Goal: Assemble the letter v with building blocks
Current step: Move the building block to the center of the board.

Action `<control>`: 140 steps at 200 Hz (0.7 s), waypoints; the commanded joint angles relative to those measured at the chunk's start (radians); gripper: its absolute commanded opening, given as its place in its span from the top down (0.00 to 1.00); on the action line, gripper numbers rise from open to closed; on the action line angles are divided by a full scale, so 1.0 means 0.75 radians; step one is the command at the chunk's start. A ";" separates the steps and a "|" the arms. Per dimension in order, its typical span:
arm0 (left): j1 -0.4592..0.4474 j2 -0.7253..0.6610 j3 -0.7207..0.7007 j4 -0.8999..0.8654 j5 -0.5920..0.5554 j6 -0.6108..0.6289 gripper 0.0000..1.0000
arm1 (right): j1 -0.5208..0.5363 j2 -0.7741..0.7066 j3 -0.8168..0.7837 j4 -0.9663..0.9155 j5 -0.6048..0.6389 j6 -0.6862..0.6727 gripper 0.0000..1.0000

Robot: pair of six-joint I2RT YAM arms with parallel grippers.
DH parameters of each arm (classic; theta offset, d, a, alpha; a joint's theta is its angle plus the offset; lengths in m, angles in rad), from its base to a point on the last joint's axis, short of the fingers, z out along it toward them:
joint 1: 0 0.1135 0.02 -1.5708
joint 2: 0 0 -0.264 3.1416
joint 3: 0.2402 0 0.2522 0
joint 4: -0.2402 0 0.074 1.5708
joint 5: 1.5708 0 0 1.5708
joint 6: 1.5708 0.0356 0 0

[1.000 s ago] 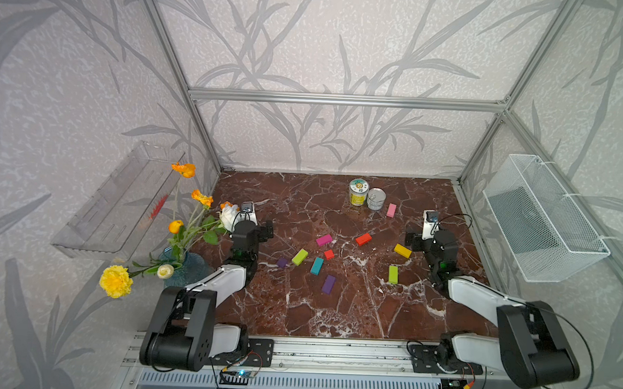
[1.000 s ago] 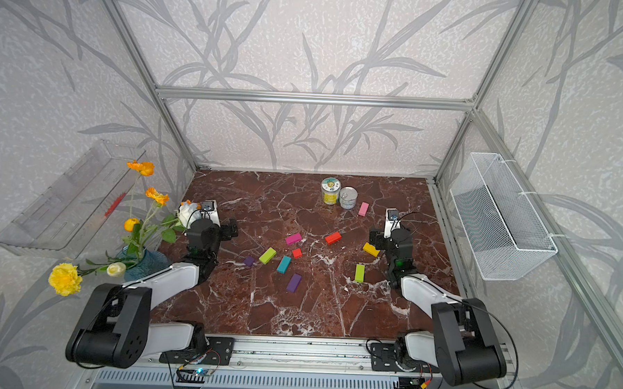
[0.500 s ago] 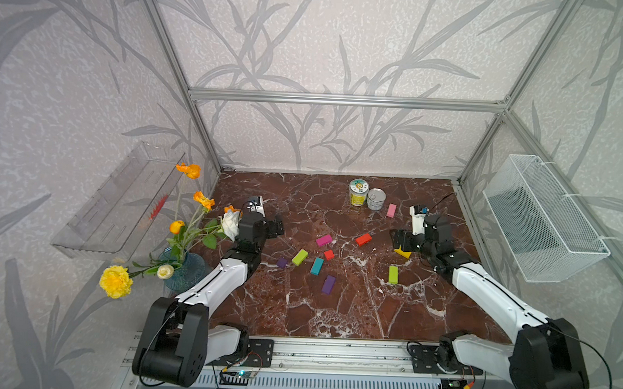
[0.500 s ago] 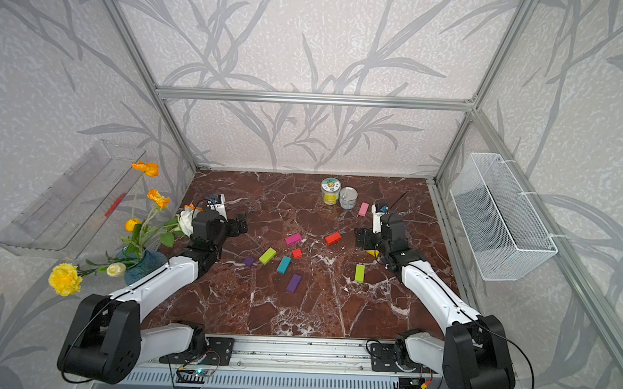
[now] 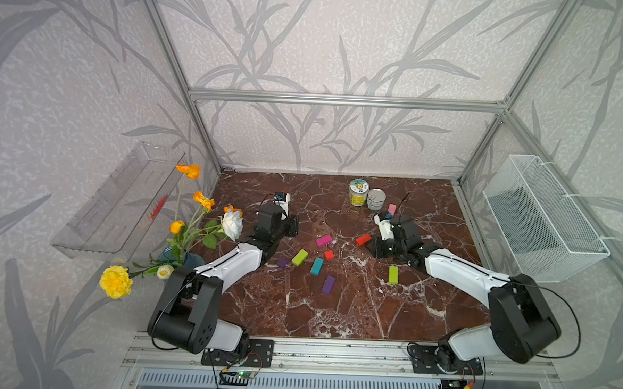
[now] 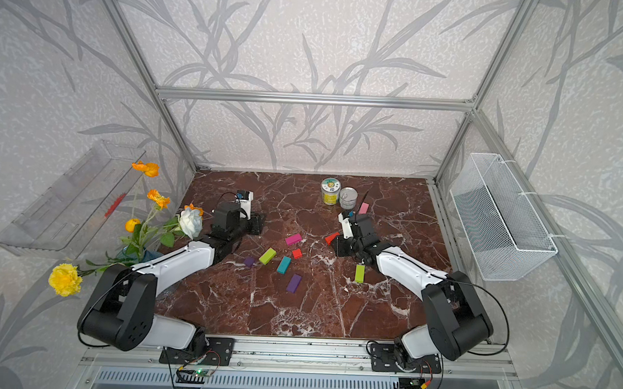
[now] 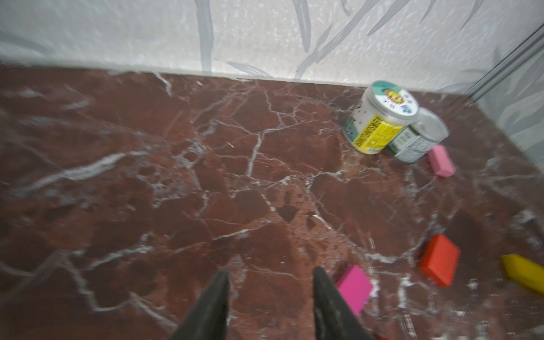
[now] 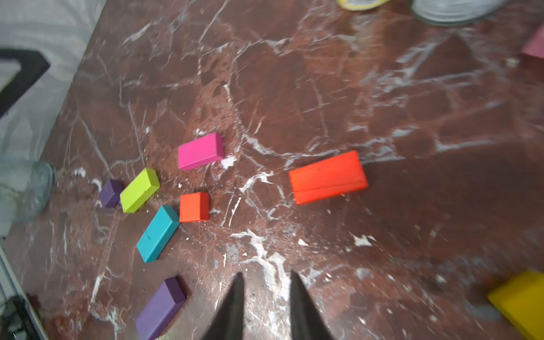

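Observation:
The building blocks lie loose and scattered on the marble table (image 5: 333, 312); a letter v is not in view. In a cluster are a magenta brick (image 5: 323, 240), lime brick (image 5: 299, 257), red cube (image 5: 329, 254), teal brick (image 5: 316, 266), purple brick (image 5: 328, 285) and purple cube (image 5: 282, 262). A red brick (image 5: 363, 239) lies just left of my right gripper (image 8: 266, 273), whose jaws stand narrowly open and empty. A yellow brick (image 8: 521, 303) sits beside it. My left gripper (image 7: 271, 270) is open and empty, left of the magenta brick (image 7: 354, 288). A second lime brick (image 5: 393, 274) and a pink brick (image 5: 392, 208) lie apart.
Two tin cans (image 5: 359, 192) (image 5: 376, 199) stand at the back beside the pink brick. A vase of flowers (image 5: 184, 258) crowds the left arm. A wire basket (image 5: 543, 220) hangs on the right wall and a clear tray (image 5: 122, 201) on the left wall.
Both arms have stretched forward from their folded poses. The right gripper swung left, over the yellow brick to beside the red brick. The left gripper moved to the right.

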 commanded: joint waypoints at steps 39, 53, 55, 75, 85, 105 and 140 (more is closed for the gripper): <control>-0.018 0.251 0.170 -0.040 0.269 -0.110 0.98 | 0.086 0.328 0.192 0.174 -0.185 0.138 1.00; -0.024 0.329 0.212 -0.044 0.310 -0.164 1.00 | 0.102 0.392 0.227 0.197 -0.200 0.163 1.00; -0.025 0.338 0.216 -0.043 0.316 -0.170 1.00 | 0.104 0.400 0.232 0.201 -0.203 0.164 1.00; -0.032 0.419 0.251 -0.044 0.328 -0.231 1.00 | 0.129 0.478 0.293 0.191 -0.188 0.171 1.00; -0.036 0.446 0.265 -0.045 0.330 -0.252 1.00 | 0.139 0.513 0.320 0.183 -0.184 0.175 1.00; -0.041 0.494 0.301 -0.077 0.330 -0.267 1.00 | 0.154 0.578 0.375 0.159 -0.178 0.173 1.00; -0.045 0.553 0.344 -0.132 0.374 -0.263 1.00 | 0.164 0.660 0.462 0.079 -0.161 0.153 1.00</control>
